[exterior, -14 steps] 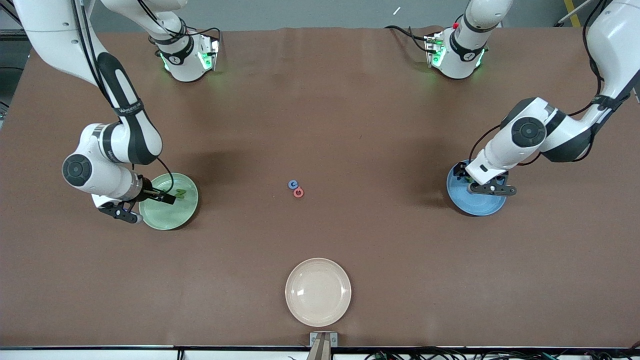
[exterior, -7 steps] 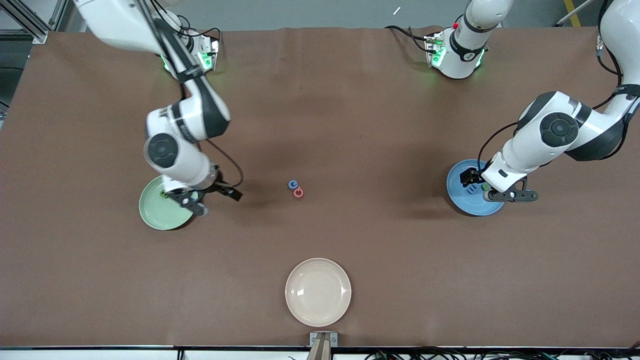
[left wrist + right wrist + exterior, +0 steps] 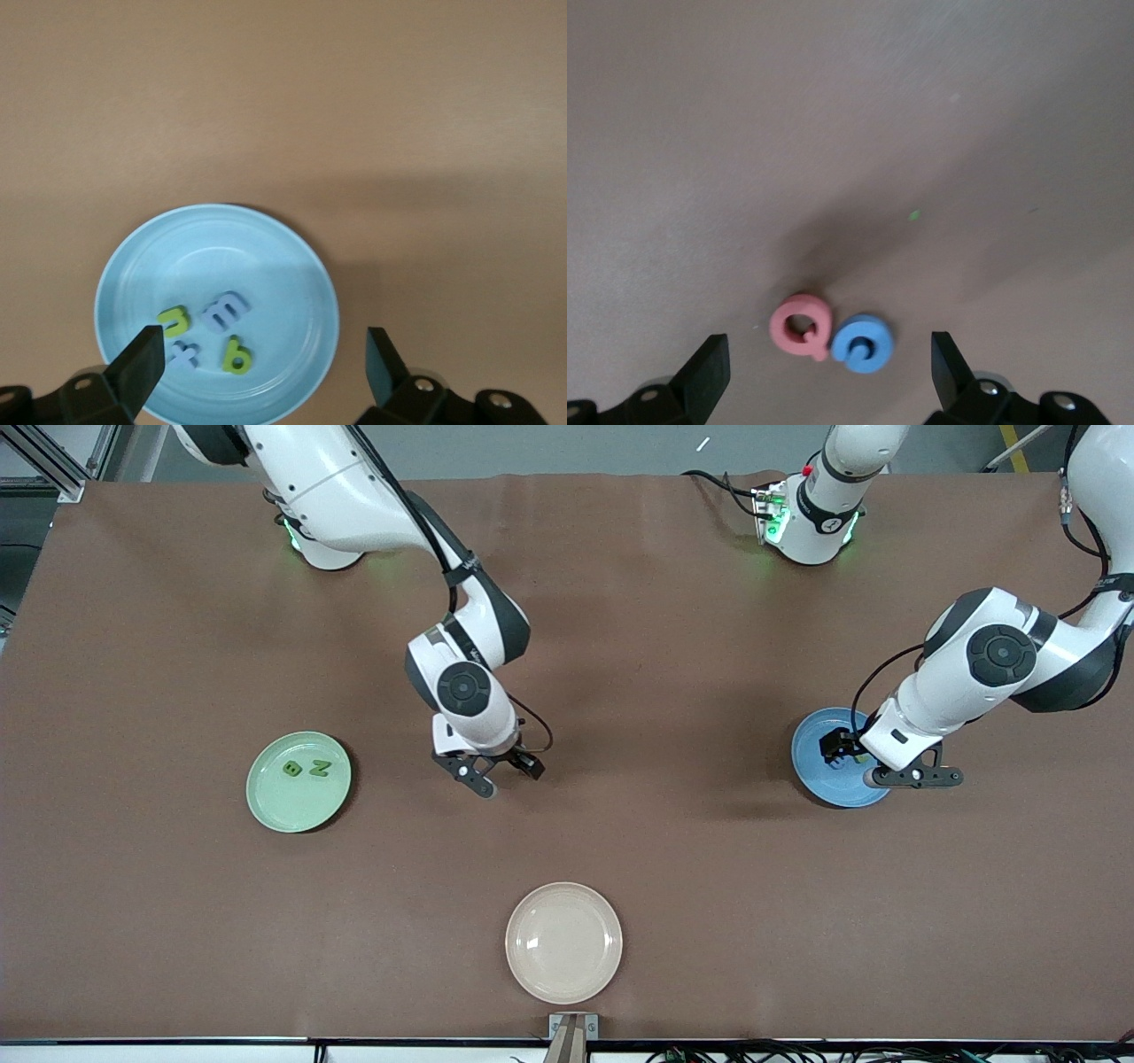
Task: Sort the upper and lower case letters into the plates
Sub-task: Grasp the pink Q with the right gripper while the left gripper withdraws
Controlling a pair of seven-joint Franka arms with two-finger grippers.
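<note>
Brown table (image 3: 673,646) — evenly lit, grey floor (image 3: 567,447) along its top edge

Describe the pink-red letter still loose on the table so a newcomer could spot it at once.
Start at the middle of the brown table, under the right arm's open end effector. Two small flat foam letters lie there touching. The pink-red foam letter Q is a ring with a short tail, unlike the blue foam letter beside it.

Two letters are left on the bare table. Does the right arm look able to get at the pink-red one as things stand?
Probably yes. The right gripper hangs open over the pink-red letter. Only the blue letter touching it could crowd one of the fingers.
</note>
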